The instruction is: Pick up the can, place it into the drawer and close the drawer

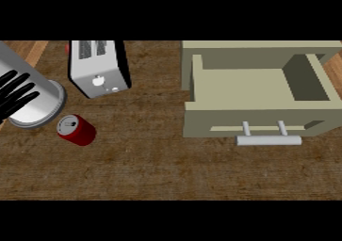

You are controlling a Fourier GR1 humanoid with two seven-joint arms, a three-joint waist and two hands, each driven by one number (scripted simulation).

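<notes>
Well, nothing done yet: the can [77, 130] stands untouched at nine o'clock, the left hand [10, 96] spread and empty at its ten, the drawer [256, 117] open at three, so picking, placing and closing all remain.

Red can [77, 130] with silver top, upright at counter's left, beige drawer [260, 101] pulled open at right

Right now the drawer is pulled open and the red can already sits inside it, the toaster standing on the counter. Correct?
Not quite. The drawer is pulled open, but the red can is not inside it: it sits on the counter, left of the drawer and near the toaster. The head view shows this.
</notes>
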